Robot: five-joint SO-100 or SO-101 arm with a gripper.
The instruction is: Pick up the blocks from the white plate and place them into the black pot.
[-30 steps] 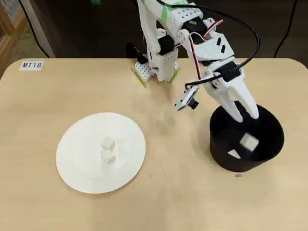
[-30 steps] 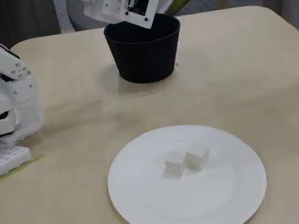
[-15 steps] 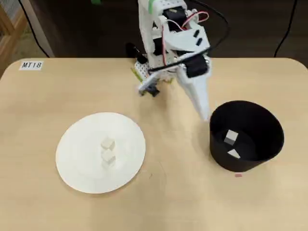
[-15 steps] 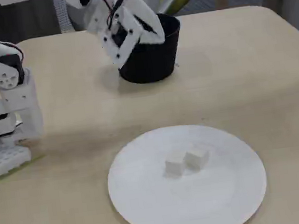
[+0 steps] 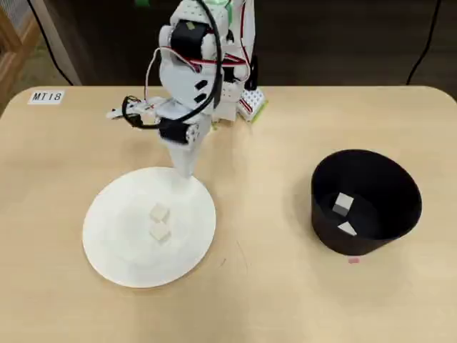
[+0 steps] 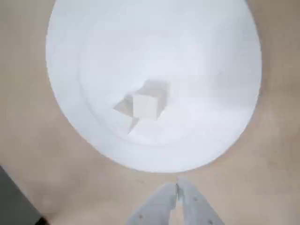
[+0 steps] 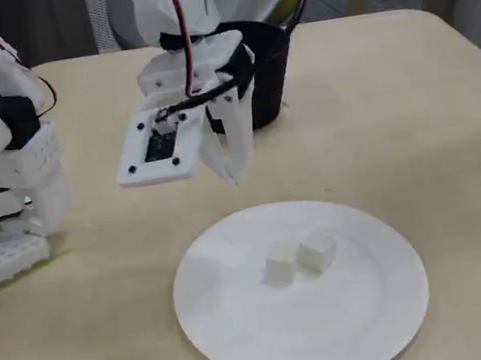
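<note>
Two small white blocks (image 5: 160, 213) (image 5: 160, 234) lie side by side near the middle of the white plate (image 5: 114, 243); they also show in the fixed view (image 7: 279, 267) (image 7: 317, 254) and the wrist view (image 6: 145, 105). The black pot (image 5: 364, 246) stands at the right in the overhead view with two more blocks (image 5: 343, 204) (image 5: 346, 229) inside. My gripper (image 5: 184, 171) hangs shut and empty above the plate's (image 7: 329, 327) far edge, a short way from the plate blocks. In the wrist view the fingertips (image 6: 177, 187) meet just outside the plate's (image 6: 197, 61) rim. In the fixed view the arm hides part of the pot (image 7: 272, 66).
The arm's base (image 5: 235, 100) stands at the table's far edge in the overhead view and at the left in the fixed view (image 7: 8, 217). A label reading MT18 (image 5: 47, 96) is stuck at the far left corner. A small pink mark (image 5: 353, 260) lies beside the pot.
A block fell from the open gripper into the pot. The arm then swung away from the pot across the table to the plate's far edge, and the gripper closed.
</note>
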